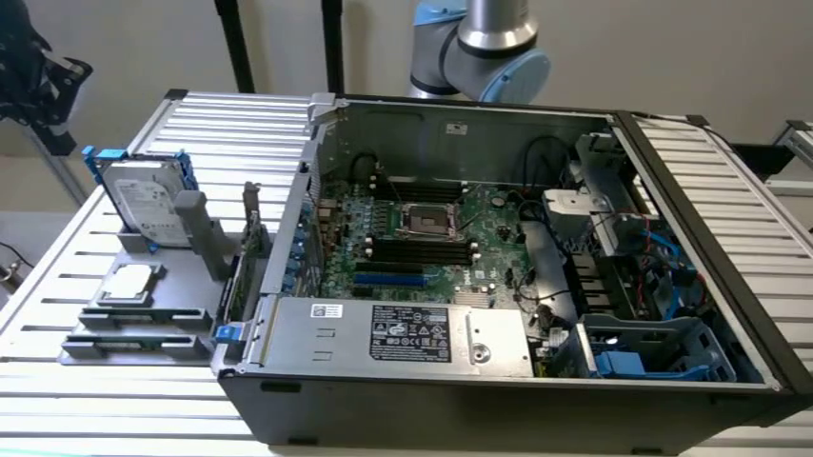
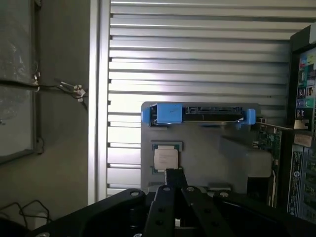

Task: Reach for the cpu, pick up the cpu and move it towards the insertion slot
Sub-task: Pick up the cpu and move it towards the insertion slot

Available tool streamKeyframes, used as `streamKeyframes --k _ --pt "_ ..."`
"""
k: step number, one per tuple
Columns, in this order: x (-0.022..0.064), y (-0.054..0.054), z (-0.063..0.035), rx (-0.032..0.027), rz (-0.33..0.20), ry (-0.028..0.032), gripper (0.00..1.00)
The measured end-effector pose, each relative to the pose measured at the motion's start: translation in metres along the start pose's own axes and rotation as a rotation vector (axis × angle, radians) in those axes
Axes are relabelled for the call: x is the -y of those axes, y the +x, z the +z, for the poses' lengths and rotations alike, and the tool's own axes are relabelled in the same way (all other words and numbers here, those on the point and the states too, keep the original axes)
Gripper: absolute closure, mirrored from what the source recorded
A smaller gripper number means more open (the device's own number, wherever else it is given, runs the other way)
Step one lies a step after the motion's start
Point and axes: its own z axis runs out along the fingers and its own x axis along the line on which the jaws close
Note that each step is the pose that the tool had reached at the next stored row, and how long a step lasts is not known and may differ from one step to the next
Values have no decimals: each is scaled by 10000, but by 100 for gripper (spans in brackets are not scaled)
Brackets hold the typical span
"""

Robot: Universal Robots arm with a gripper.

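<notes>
Wrist view looks onto the cpu (image 2: 165, 159), which lies flat in a shallow recess of a grey holder (image 2: 207, 163). The gripper (image 2: 172, 174) hangs over the holder, clear of the chip, its jaws closed together and holding nothing. Bare slatted surface (image 2: 197, 59) runs on past the holder's far edge, open on that side. A hard drive (image 2: 200, 114) in a blue bracket stands on edge near the cpu. In the exterior view the holder sits on the exterior view's left of the open case (image 1: 508, 405), whose side wall rises between the cpu and the insertion slot (image 1: 426, 221). That slot lies on the board inside, hemmed by memory slots (image 1: 420, 249) on two sides, with cables (image 1: 546, 152) nearby.
</notes>
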Motion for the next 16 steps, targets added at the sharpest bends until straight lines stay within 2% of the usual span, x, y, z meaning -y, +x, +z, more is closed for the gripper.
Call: streamKeyframes --k 2,10,11,12,15,16 --pt "0 60 12 -19 -5 0 89" --pt "9 67 13 -25 -5 0 88" --pt "10 67 13 -24 -5 0 82" --pt "10 67 13 -24 -5 0 82" --pt "10 67 13 -24 -5 0 64" --pt "10 67 13 -24 -5 0 64"
